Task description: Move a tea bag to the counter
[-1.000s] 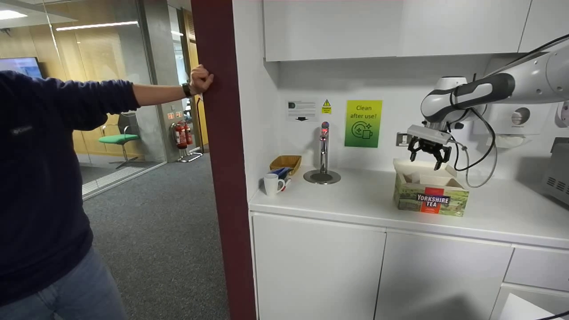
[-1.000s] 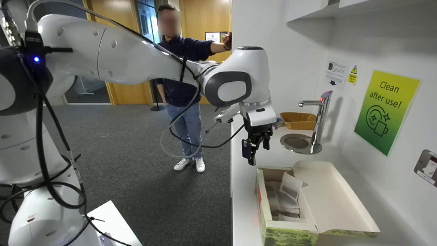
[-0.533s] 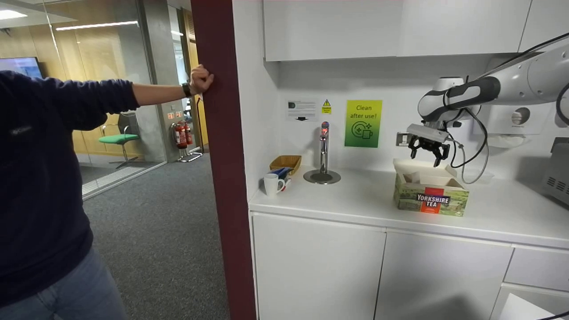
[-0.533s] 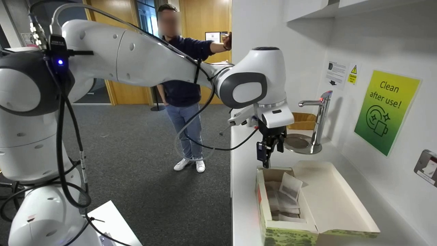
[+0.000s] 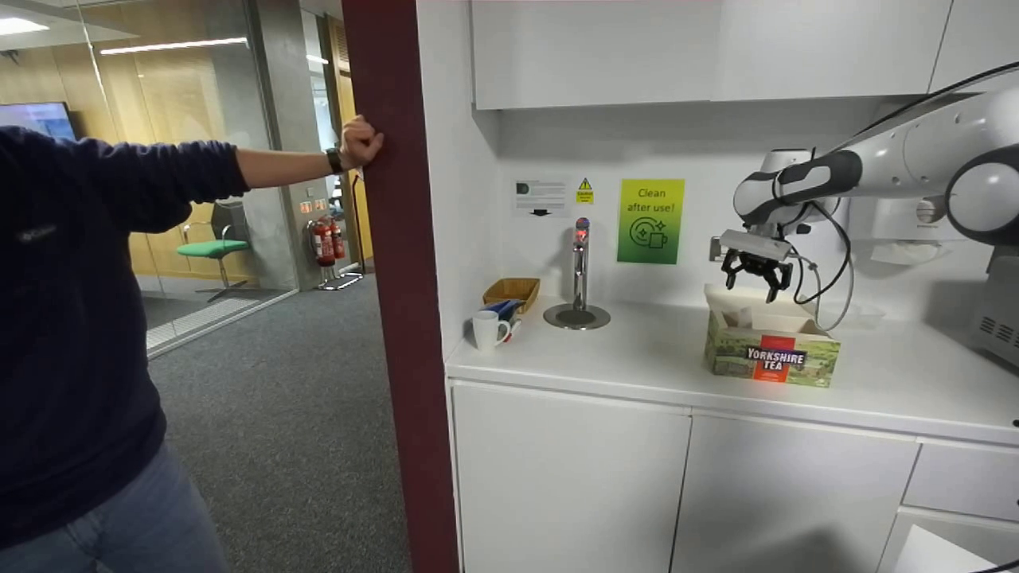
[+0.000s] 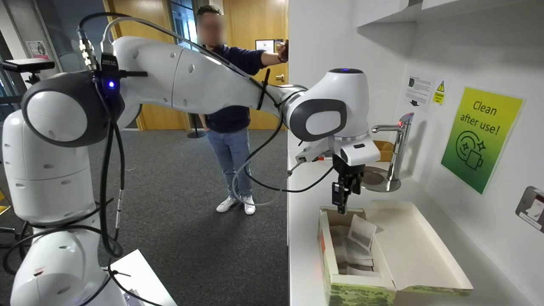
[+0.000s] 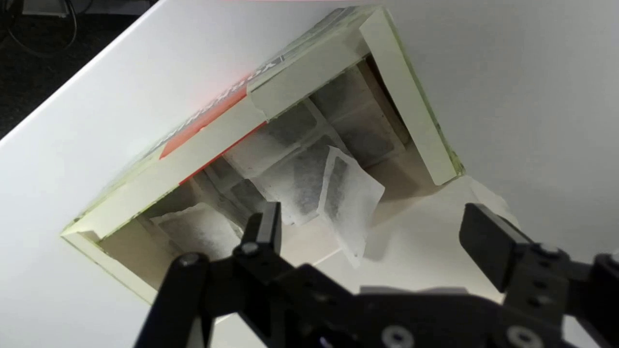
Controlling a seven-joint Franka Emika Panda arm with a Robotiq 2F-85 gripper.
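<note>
Tea bag (image 7: pixel 350 200), the likeliest target, juts up at a tilt among other bags (image 7: pixel 302 174) inside the open Yorkshire Tea box (image 5: pixel 732 358), below a gripper (image 7: pixel 372 224) whose jaws stand wide, holding nothing. Lining up appears to be the step in hand; grasp, lift and set-down on the counter (image 5: pixel 645 350) look left to do. Box walls (image 7: pixel 213 140) likely leave scant sideways room. In an exterior view, counter stretches toward the tap (image 5: pixel 580 270) at the box's 9 o'clock, a plausible landing spot; its front edge (image 5: pixel 685 402) runs near at 6 o'clock.
</note>
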